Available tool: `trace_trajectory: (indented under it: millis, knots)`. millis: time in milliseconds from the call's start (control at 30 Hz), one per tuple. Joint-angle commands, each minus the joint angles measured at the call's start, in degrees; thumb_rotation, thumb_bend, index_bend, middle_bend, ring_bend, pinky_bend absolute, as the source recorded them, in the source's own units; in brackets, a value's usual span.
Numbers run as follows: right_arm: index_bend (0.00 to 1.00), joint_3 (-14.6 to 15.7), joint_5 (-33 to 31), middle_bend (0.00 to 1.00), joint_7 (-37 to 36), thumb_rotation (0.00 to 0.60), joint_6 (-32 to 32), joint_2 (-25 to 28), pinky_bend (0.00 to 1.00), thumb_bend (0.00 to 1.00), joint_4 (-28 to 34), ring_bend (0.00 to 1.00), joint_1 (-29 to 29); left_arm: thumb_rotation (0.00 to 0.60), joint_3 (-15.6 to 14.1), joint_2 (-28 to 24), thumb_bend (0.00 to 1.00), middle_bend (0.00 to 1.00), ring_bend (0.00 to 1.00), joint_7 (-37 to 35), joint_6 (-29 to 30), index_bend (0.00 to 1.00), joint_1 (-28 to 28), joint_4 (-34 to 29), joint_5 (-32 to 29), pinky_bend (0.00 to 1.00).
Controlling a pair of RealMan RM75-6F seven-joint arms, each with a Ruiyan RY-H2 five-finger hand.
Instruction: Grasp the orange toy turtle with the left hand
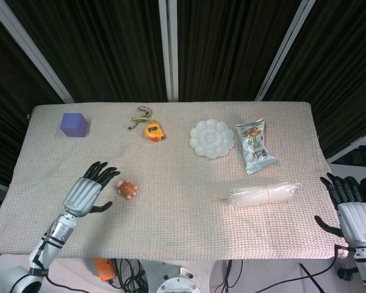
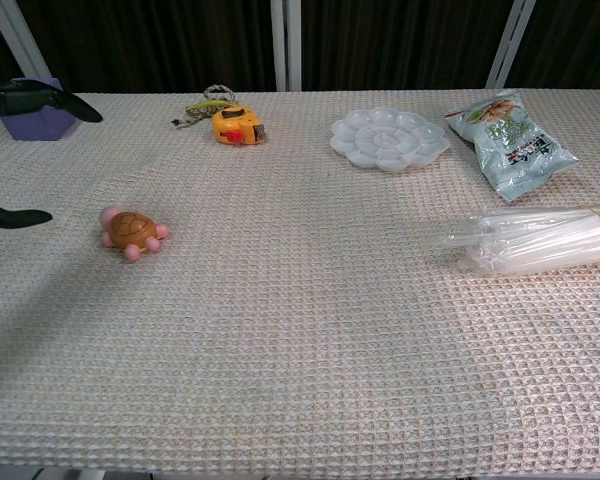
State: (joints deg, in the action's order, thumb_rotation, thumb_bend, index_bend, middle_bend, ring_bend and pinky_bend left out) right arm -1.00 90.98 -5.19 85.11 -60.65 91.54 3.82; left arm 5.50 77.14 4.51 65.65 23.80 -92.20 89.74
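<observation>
The orange toy turtle (image 1: 127, 188) with pink feet lies on the woven table cloth (image 1: 183, 213), left of the middle; the chest view shows the turtle (image 2: 131, 232) at the left. My left hand (image 1: 88, 193) hovers just left of it with fingers spread, holding nothing; its dark fingertips (image 2: 40, 100) enter the chest view at the left edge. My right hand (image 1: 349, 210) stays open beyond the table's right edge, far from the turtle.
A purple cube (image 1: 74, 124) sits at the back left. An orange tape measure (image 1: 153, 130) with a cord lies at the back. Right of it stand a white flower-shaped palette (image 1: 211, 138), a snack bag (image 1: 255, 146) and a bundle of clear straws (image 1: 265, 194).
</observation>
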Motion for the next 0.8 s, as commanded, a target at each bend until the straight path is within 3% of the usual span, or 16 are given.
trace_trajectory:
  millis: [33,267,800]
  knots:
    - [0.00,-0.05,-0.10,0.00,-0.38,0.600,-0.02,0.11,0.00,0.15,-0.26,0.00,0.05,0.600,0.39,3.75,0.22,0.13,0.00,0.91,-3.05,0.15,2.44,2.61,-2.17,0.04]
    - [0.00,-0.09,-0.71,0.00,-2.70,0.600,0.30,0.38,0.00,0.15,-1.67,0.00,-0.33,0.600,-0.18,8.43,0.23,0.19,0.00,4.41,-5.34,0.24,5.00,6.24,-3.12,0.04]
    - [0.00,-0.24,-1.08,0.00,-4.91,0.600,0.42,0.60,0.00,0.15,-3.26,0.00,-0.46,0.600,-0.14,11.65,0.33,0.31,0.00,7.82,-7.43,0.34,7.24,12.19,-7.99,0.04]
